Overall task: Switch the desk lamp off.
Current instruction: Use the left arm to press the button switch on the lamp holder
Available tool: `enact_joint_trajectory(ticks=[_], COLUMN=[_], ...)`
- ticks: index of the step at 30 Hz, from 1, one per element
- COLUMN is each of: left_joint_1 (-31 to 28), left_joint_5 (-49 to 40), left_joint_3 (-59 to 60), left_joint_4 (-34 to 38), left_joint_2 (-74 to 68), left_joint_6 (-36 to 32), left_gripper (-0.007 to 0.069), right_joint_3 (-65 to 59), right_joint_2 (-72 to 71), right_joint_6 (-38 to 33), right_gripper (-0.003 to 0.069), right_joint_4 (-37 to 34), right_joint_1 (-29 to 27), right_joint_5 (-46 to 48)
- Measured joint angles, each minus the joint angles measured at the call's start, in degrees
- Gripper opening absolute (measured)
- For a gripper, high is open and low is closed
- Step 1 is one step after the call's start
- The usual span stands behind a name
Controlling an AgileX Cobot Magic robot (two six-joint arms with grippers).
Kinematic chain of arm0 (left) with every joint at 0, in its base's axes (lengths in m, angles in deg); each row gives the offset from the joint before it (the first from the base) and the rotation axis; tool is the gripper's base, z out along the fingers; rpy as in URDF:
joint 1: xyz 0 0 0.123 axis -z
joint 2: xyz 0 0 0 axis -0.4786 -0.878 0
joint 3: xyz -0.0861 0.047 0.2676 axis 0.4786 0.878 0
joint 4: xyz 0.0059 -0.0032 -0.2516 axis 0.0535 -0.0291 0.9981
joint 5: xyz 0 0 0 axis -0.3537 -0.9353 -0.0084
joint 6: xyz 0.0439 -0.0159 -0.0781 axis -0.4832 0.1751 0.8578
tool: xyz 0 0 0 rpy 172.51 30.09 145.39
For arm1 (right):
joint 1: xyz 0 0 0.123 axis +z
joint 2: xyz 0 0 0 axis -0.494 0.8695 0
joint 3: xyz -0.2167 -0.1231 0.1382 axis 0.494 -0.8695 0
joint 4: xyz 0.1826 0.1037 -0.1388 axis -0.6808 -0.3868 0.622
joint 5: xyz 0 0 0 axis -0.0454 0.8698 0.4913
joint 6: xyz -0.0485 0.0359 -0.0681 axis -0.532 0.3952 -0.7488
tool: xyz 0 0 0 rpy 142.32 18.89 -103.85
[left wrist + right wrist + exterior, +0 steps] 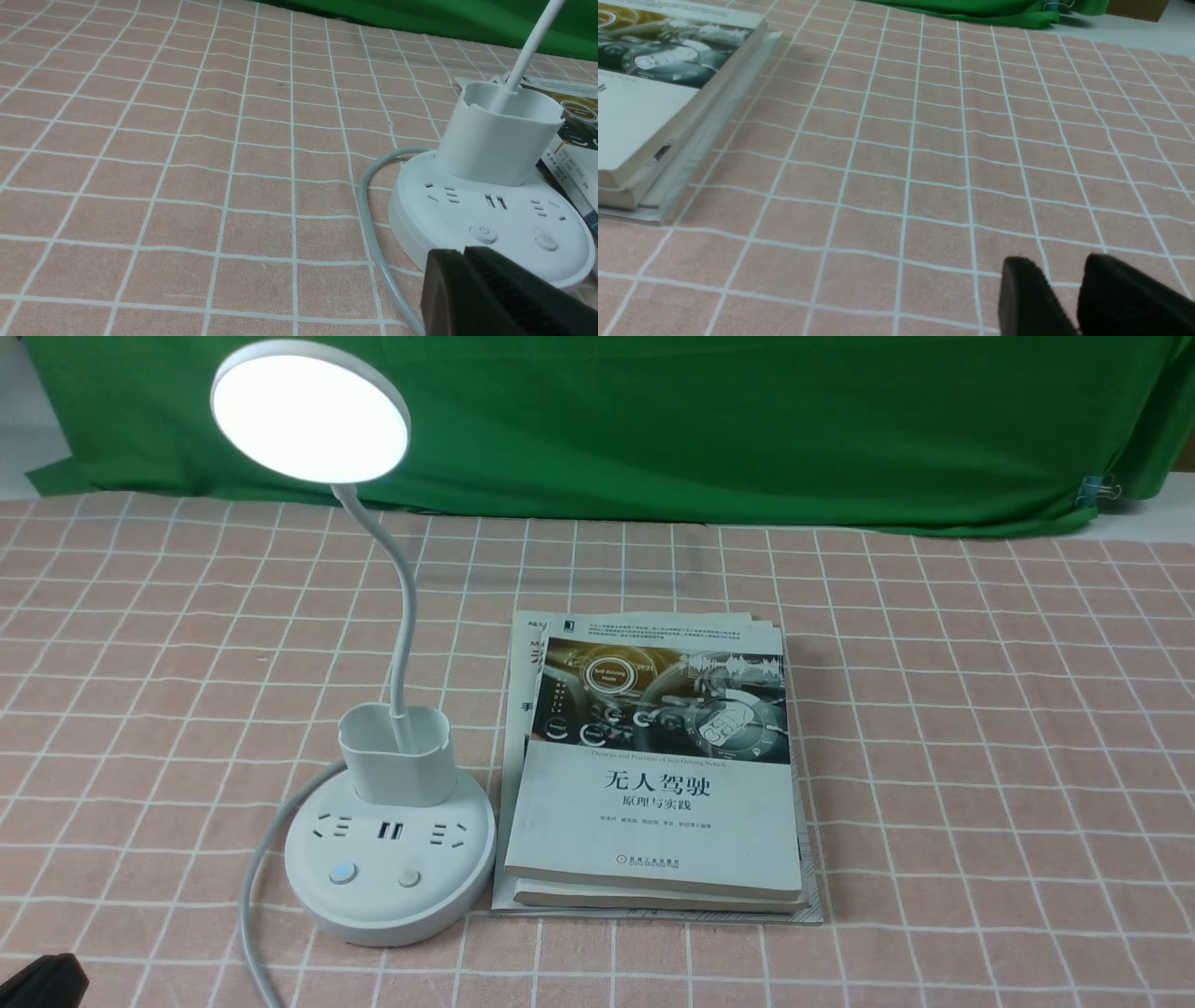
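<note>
Glowing from its round disc head [310, 415], the desk lamp [397, 784] stands upright on the checked tablecloth [980, 756], at the left of the stack of books [653, 775] in the front view. Its thin neck [407, 607] rises from a cup-shaped holder [400, 756] on the round base [390, 859], where two buttons [343, 873] sit at the near side and one shows a bluish light. The left gripper [460, 252] has its fingertips together with nothing between them; it is apart from the lamp, on the near side of the base and off toward the robot's left in the front view, where only a dark tip shows at the corner. A gray cable [250, 896] curves between that tip and the base. The right gripper [1057, 261] holds its fingertips apart over the cloth, well away from the lamp, on the other side of the books. Behind everything hangs a green cloth [700, 429].
</note>
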Motion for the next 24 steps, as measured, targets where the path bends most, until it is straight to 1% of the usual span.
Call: enact_joint_trajectory(ticks=[1, 3, 5, 6, 7, 8, 9, 12, 15, 16, 17, 19, 21, 22, 23, 24], left_joint_1=[0.00, 0.00, 0.00, 0.00, 0.00, 0.00, 0.00, 0.00, 0.00, 0.00, 0.00, 0.00, 0.02, 0.02, 0.02, 0.02], left_joint_5=[1.14, 3.67, 8.32, 9.93, 10.32, 13.08, 14.84, 18.84, 19.84, 19.68, 15.92, 11.33, 6.03, 2.46, -3.69, -7.82], left_joint_3=[0.00, 0.00, 0.00, 0.00, 0.00, 0.00, 0.00, 0.00, 0.00, 0.00, -0.86, -3.65, -7.86, -10.29, -16.10, -19.36], left_joint_4=[0.94, 5.01, 13.83, 16.82, 17.54, 22.35, 24.56, 26.65, 27.61, 27.62, 27.66, 27.10, 25.06, 23.16, 19.48, 17.08], left_joint_2=[0.00, 0.00, 0.00, 0.00, 0.00, 0.00, 0.00, 0.00, 0.00, 0.00, 0.00, -0.71, -3.04, -4.78, -9.91, -13.37], left_joint_6=[0.45, 1.74, 3.77, 4.17, 4.17, 4.70, 4.91, 5.26, 8.34, 8.34, 9.36, 9.54, 9.60, 9.60, 9.60, 9.60], left_gripper=[0.0004, 0.0004, 0.0004, 0.0004, 0.0004, 0.0004, 0.0004, 0.0004, 0.0004, 0.0004, 0.0004, 0.0004, 0.0004, 0.0004, 0.0004, 0.0004], right_joint_3=[0.00, 0.00, 0.00, 0.00, 0.00, 0.00, 0.00, 0.00, 0.00, 0.00, 0.00, 0.00, 0.00, 0.00, 0.00, 0.00], right_joint_2=[0.00, 0.00, 0.00, 0.00, 0.00, 0.00, 0.00, 0.00, 0.00, 0.00, 0.00, 0.00, 0.00, 0.00, 0.00, 0.00], right_joint_6=[0.00, 0.00, 0.00, 0.00, 0.00, 0.00, 0.00, 0.00, 0.00, 0.00, 0.00, 0.00, 0.00, 0.00, 0.00, 0.00], right_gripper=[0.0240, 0.0240, 0.0240, 0.0240, 0.0240, 0.0240, 0.0240, 0.0240, 0.0240, 0.0240, 0.0240, 0.0240, 0.0240, 0.0240, 0.0240, 0.0240], right_joint_4=[0.00, 0.00, 0.00, 0.00, 0.00, 0.00, 0.00, 0.00, 0.00, 0.00, 0.00, 0.00, 0.00, 0.00, 0.00, 0.00], right_joint_1=[0.00, 0.00, 0.00, 0.00, 0.00, 0.00, 0.00, 0.00, 0.00, 0.00, 0.00, 0.00, 0.00, 0.00, 0.00, 0.00], right_joint_5=[0.00, 0.00, 0.00, 0.00, 0.00, 0.00, 0.00, 0.00, 0.00, 0.00, 0.00, 0.00, 0.00, 0.00, 0.00, 0.00])
